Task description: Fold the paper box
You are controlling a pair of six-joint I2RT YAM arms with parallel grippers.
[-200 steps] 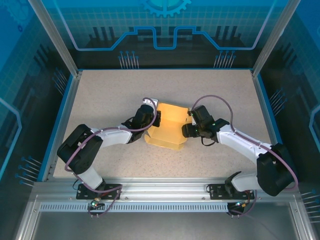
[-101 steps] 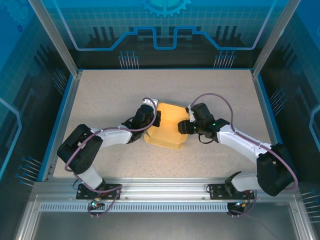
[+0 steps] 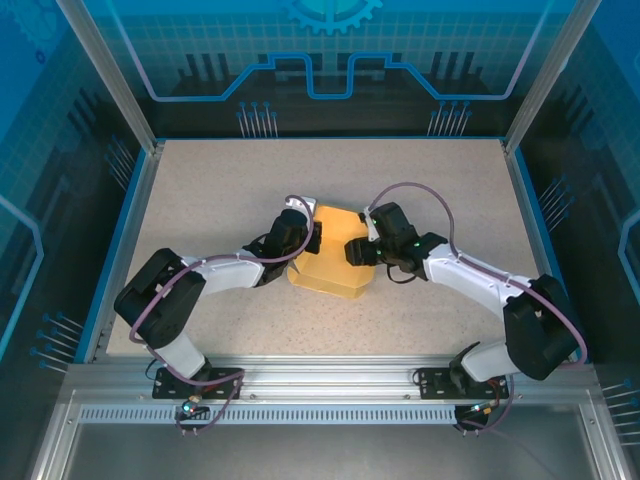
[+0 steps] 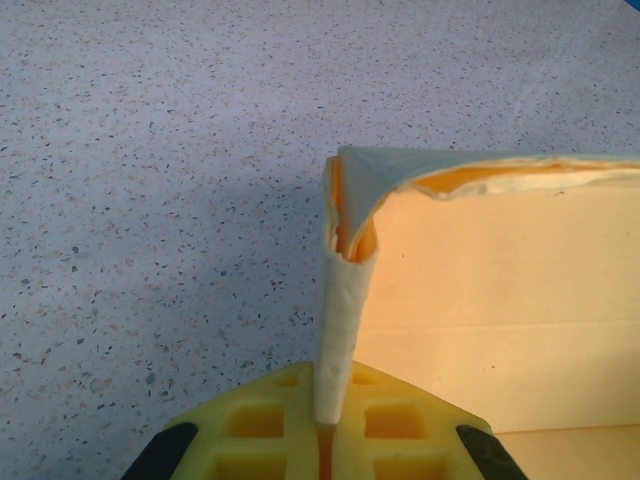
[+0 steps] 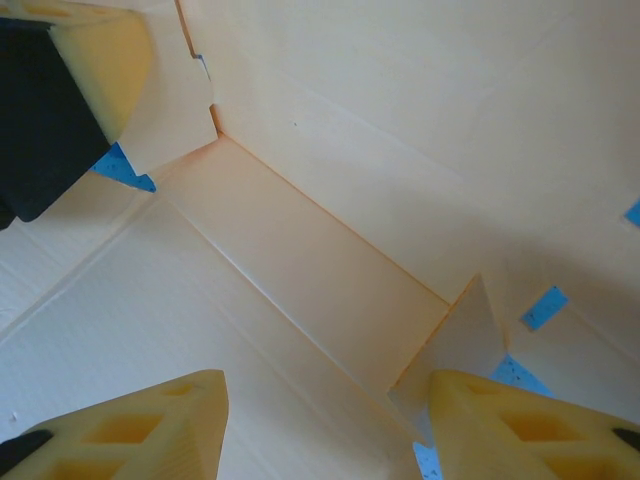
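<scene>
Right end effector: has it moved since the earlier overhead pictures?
Yes. The right end effector shifted left, farther over the paper box, away from the table's right edge.

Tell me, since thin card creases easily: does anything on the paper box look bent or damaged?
Yes. The paper box corner pinched in the left hand is squashed into a curled double layer, and the wall's top edge beside it runs wavy rather than straight. No tear shows.

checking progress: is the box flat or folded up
Partly folded. The box has one wall upright, pinched in the shut left gripper; creased panels rise around the open right gripper.
</scene>
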